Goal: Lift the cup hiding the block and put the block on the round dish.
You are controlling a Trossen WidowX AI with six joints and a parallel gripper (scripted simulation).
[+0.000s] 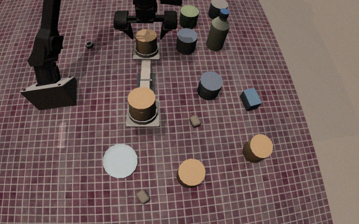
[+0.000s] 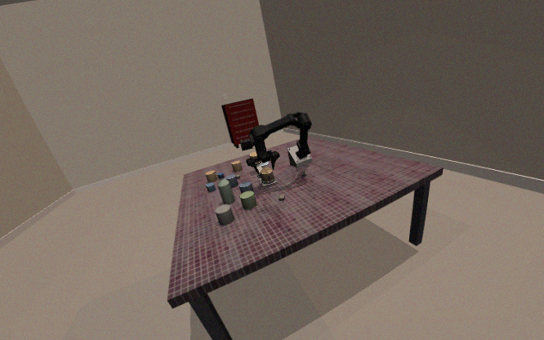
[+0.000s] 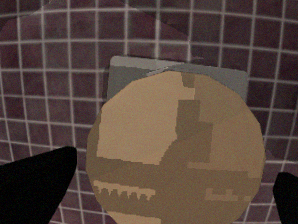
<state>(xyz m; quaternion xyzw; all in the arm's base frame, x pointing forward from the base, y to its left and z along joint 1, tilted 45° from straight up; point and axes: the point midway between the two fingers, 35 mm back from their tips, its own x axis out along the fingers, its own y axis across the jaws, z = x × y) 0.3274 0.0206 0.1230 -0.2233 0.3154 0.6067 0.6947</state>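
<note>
Hand [image 1: 145, 30] wide open, empty, fingers either side of far cup [image 1: 145, 41], w/o touching.

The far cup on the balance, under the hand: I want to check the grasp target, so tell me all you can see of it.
The far cup is a brown cylinder with a flat tan top, standing mouth-down and upright on the grey square pad at the balance's far end. A paler ring circles its base. The open hand straddles it, one finger on each side, holding nothing; contact cannot be seen.

Matt tiled table [image 1: 259, 194], matt black claw [image 1: 145, 32]
</note>
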